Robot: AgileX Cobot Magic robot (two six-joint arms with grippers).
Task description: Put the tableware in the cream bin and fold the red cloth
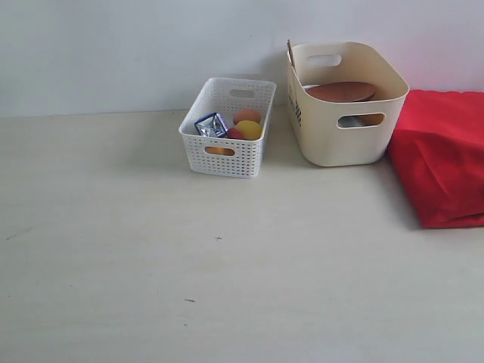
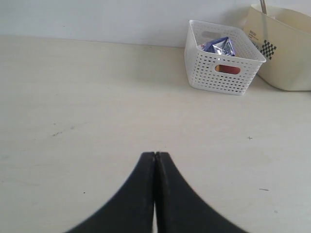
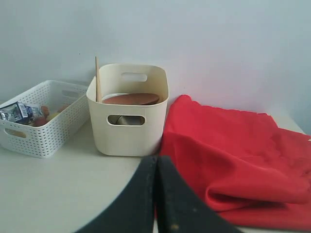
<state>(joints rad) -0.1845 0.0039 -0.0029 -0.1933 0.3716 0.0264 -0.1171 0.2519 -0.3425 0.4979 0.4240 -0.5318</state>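
**Q:** What is nearest the cameras?

**A:** The two black tools. In the left wrist view the left tool [image 2: 155, 155] has its jaws pressed together with nothing between them, and it sits above bare surface. In the right wrist view the right tool [image 3: 156, 158] is closed the same way and also carries nothing. Neither tool appears in the exterior view.

**Q:** And past them?

**A:** A wide, pale wood-grain surface [image 1: 227, 287], bare across the front apart from a few small dark specks. Farther back, left of centre, stands a white perforated basket [image 1: 227, 162]. It holds a blue-and-white snack packet [image 1: 211, 125], a yellow lemon [image 1: 249, 129], a peach-coloured rounded food [image 1: 246, 116] and something red that is mostly hidden.

**Q:** Where is the tableware?

**A:** In the cream bin [image 1: 333, 144], which stands just right of the basket and slightly farther back, with a gap between them. A round brown wooden plate [image 1: 340, 91] lies across the top of its contents. A light wooden chopstick [image 3: 96, 77] stands upright in one corner, poking above the rim. A grey shape shows through the oval handle cutout, but I cannot tell what it is.

**Q:** And the red cloth?

**A:** The red cloth [image 1: 442, 159] lies on the surface at the far right, just beside the bin and apparently touching its side. It is doubled over itself in loose, rumpled layers and runs out of frame. A plain pale wall [image 1: 113, 53] closes the scene behind everything.
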